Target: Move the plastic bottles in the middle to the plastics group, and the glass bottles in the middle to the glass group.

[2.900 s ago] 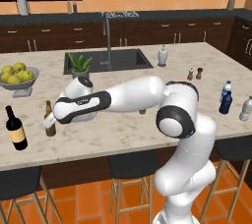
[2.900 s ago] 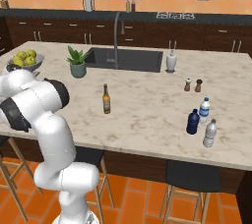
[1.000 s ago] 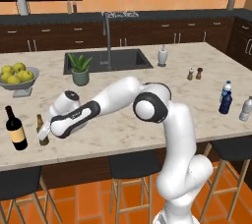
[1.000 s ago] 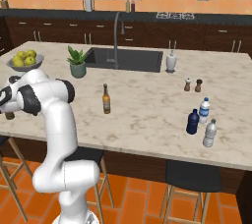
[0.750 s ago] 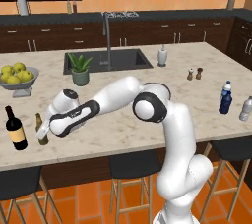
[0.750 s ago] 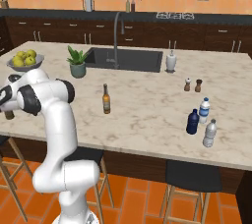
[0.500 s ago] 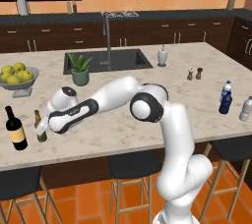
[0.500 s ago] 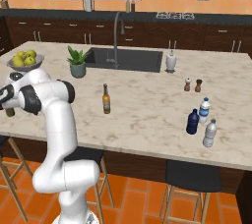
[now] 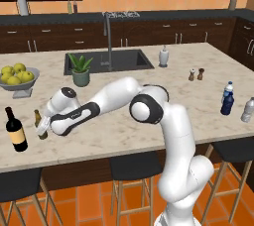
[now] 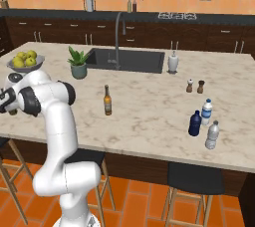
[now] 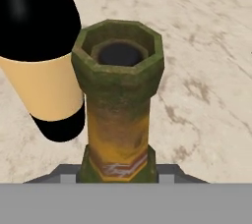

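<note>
My gripper [image 9: 43, 127] is shut on the olive green bottle [image 9: 38, 123] with the yellow label, upright at the counter's left end. In the hand view the green bottle [image 11: 118, 120] stands between my fingers, with the large dark wine bottle [image 11: 42, 56] close beside it. The wine bottle [image 9: 16, 130] is just left of the held one. The brown bottle [image 10: 106, 100] stands alone mid-counter. At the right end, the dark blue bottle [image 10: 194, 123] stands beside the clear water bottle [image 10: 206, 111] and the pale clear bottle [image 10: 212, 135].
A bowl of yellow fruit [image 9: 15, 79] sits behind the wine bottle. A potted plant [image 9: 79, 69] stands by the sink [image 9: 124, 60]. Salt and pepper shakers [image 9: 196, 75] and a white dispenser [image 9: 163, 56] stand farther right. Stools line the counter's front edge.
The arm has carried the olive green bottle left, closer to the wine bottle; over the last second it shifted only slightly. The other bottles have stayed put.
</note>
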